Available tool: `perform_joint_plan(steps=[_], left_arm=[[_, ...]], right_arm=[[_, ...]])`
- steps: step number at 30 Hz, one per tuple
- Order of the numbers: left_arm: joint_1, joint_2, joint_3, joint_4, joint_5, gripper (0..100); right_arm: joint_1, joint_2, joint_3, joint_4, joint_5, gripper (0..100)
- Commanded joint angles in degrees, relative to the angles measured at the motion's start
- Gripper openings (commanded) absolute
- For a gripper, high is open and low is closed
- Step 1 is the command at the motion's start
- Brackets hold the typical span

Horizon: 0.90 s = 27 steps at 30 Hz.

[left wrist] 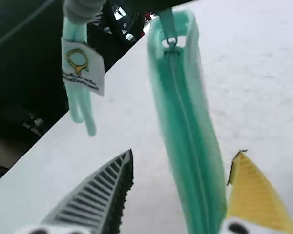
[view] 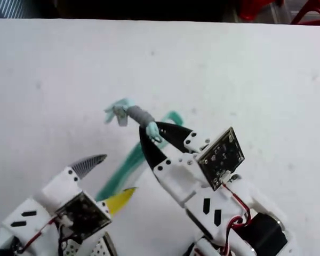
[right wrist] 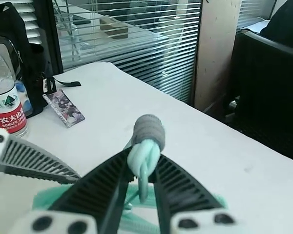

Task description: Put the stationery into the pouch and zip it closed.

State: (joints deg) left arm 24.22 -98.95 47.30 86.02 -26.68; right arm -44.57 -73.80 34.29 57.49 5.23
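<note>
Right hand (right wrist: 142,163) pinching strap (right wrist: 147,131) — printed tag (left wrist: 83,68), pouch (left wrist: 185,122)

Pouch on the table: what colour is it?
The pouch is mint green, clearest in the left wrist view.

Bright, even light, prob. daylight, faint shadows

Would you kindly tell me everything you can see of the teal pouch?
The pouch is a long, narrow teal case that looks soft. Its zip runs lengthwise and looks closed, with the pull at the end towards the right gripper. From that end leads a teal strap with a grey sleeve and a white tag; the right gripper is shut on the strap. The left gripper stands open astride the pouch's other end.
</note>
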Motion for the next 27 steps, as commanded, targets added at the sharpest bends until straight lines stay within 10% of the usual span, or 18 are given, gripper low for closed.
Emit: perform_joint_plan(steps=[1, 10, 27], left_arm=[[2.59, 0.31, 5.01, -5.71, 1.93, 32], [2.15, 0.31, 5.36, -7.74, 4.57, 1], [0.04, 0.57, 29.36, -52.31, 22.15, 2]], right_arm=[[-0.66, -0.22, -0.7, -2.24, -0.44, 1.7], [4.62, -0.13, 1.49, -7.78, -0.88, 1.7], [9.89, 4.26, 8.7, -23.6, -0.44, 1.7]])
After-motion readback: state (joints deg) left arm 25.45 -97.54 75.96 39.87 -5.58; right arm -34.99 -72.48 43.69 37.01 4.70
